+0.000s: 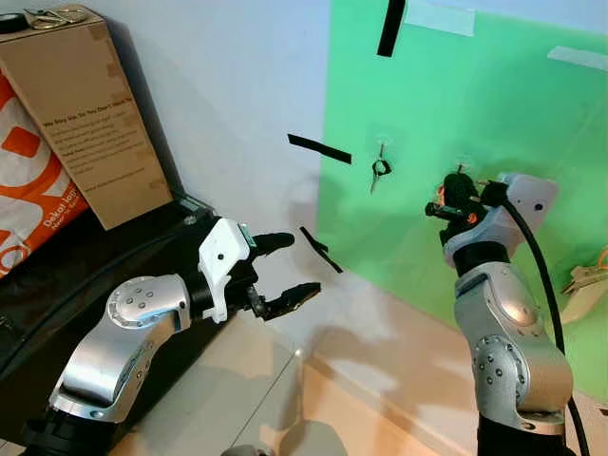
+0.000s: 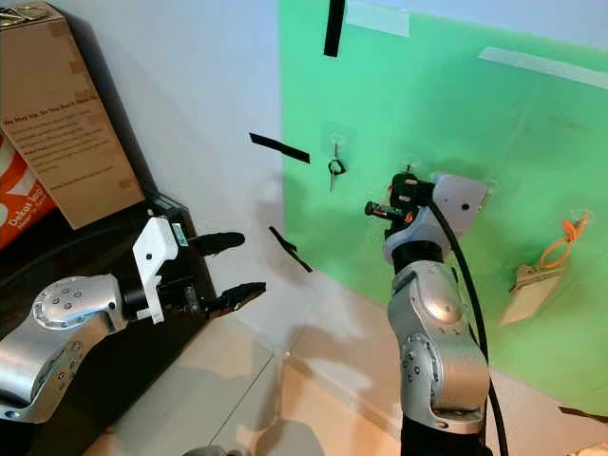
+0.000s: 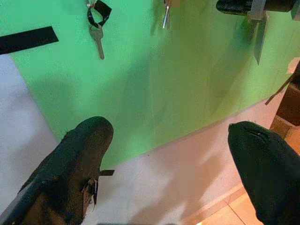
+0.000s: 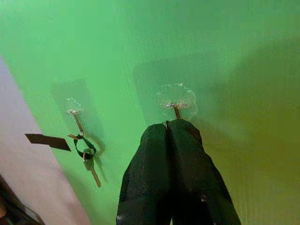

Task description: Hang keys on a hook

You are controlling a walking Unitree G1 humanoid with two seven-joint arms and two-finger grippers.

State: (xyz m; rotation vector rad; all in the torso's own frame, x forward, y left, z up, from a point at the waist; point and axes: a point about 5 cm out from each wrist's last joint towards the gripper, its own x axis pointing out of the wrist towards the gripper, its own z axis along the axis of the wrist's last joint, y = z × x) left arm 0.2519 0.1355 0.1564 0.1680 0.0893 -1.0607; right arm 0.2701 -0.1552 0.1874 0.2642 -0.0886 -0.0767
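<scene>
Fingers pressed flat together, that's the right hand (image 4: 168, 129), raised to the green wall panel (image 1: 532, 142) with its tips right under a clear stick-on hook (image 4: 176, 101). A thin metal stem shows at the tips just beneath the hook's base; whether that is the hook's own prong or a key ring pinched there, I cannot tell. The hand is narrow, and nothing I can make out sits between the pads.

Out to its side hangs a bunch of keys (image 4: 86, 157) on a second clear hook (image 4: 72, 108): a black loop, a ring and a silver key dangling free against the panel. From the left wrist camera that same bunch (image 3: 97, 21) hangs above the left hand (image 3: 171, 159), whose fingers stand wide apart and empty, held low, well apart from the wall. Black tape strips (image 1: 319, 148) mark the white wall beside the panel, and a cardboard box (image 1: 81, 114) leans further off with a pair of scissors on top.

Handling, as I judge it: keys are light, hard and slippery metal, and they swing and twist on the ring. Best hold is the ring or the black loop, pinched firmly near its top so an open eye is left to slip over the prong. The adhesive hooks look delicate, so gentle downward loading only.
</scene>
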